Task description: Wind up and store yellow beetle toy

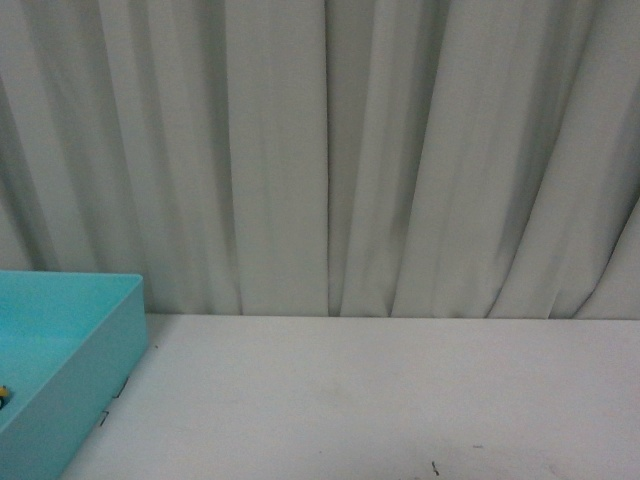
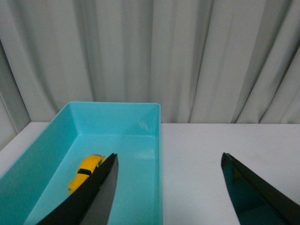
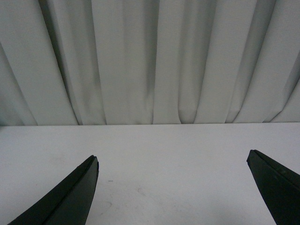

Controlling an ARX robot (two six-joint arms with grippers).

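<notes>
Looking down from the left wrist, the camera takes in what the front view nearly misses: the yellow beetle toy (image 2: 86, 171) lying on the floor of a turquoise bin (image 2: 158, 140), on its wheels as far as can be told, apart from the bin's walls. One dark finger (image 2: 101, 197) of the left claw (image 2: 168, 155) covers part of the toy's right side. That claw is spread wide and holds nothing, with one finger over the bin and the other over the bare white counter (image 1: 380, 400) beside it.

From the front, the bin shows only as a corner at the left of the counter, and of the toy only a speck of yellow and black at the picture's left edge. Neither arm appears in this view.

At the right wrist, the right claw (image 3: 172, 154) is likewise spread wide and empty, above bare counter with neither bin nor toy in sight.

Nothing else can be seen in the bin. A pleated grey curtain (image 1: 300, 150) hangs along the far edge of the counter in all three views. A few small dark marks (image 1: 433, 466) dot the near part of the counter
</notes>
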